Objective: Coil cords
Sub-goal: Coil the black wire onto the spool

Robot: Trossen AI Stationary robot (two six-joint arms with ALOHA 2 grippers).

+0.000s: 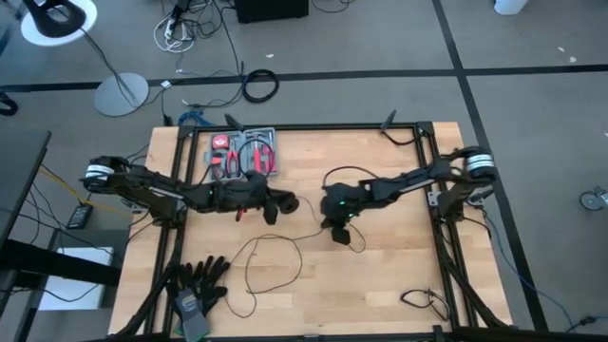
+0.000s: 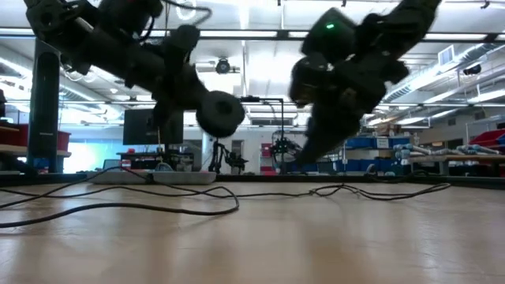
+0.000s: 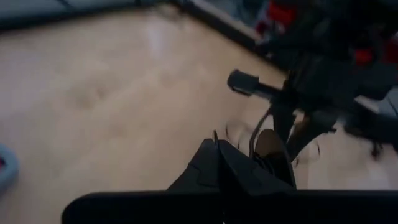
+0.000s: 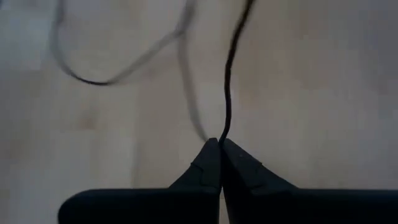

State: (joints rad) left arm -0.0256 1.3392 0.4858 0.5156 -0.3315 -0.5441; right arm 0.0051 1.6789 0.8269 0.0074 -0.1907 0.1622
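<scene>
The cord [image 1: 275, 261] is a thin black wire lying in loose loops on the wooden table, also seen in the low view [image 2: 158, 207]. Its round black disc [image 2: 219, 113] hangs in the air at the tip of my left gripper [image 1: 285, 203], which is shut and reaches in from the table's left. My right gripper [image 1: 339, 234] is over the table's middle, pointing down at a slant, shut on the cord. A stretch of cord [image 3: 260, 127] runs between the two grippers. My left gripper has a thin bit of cord [image 3: 215, 134] at its shut fingertips, close by the disc; the fingers hide the exact spot. The fingers come nearly level from the table's left. The disc is clear of the table. My right gripper pinches the cord [image 4: 222, 135] between its two fingertips, a single strand. The fingers slant down from the table's right. From the tips the cord runs on, slack, and curves down toward the loops on the table.
A tray of red-handled tools [image 1: 243, 152] sits at the far left of the table, black gloves [image 1: 199, 280] at the near left, and a pair of black-framed glasses [image 1: 423, 300] at the near right. A thicker black cable ring [image 1: 259, 85] lies on the floor beyond.
</scene>
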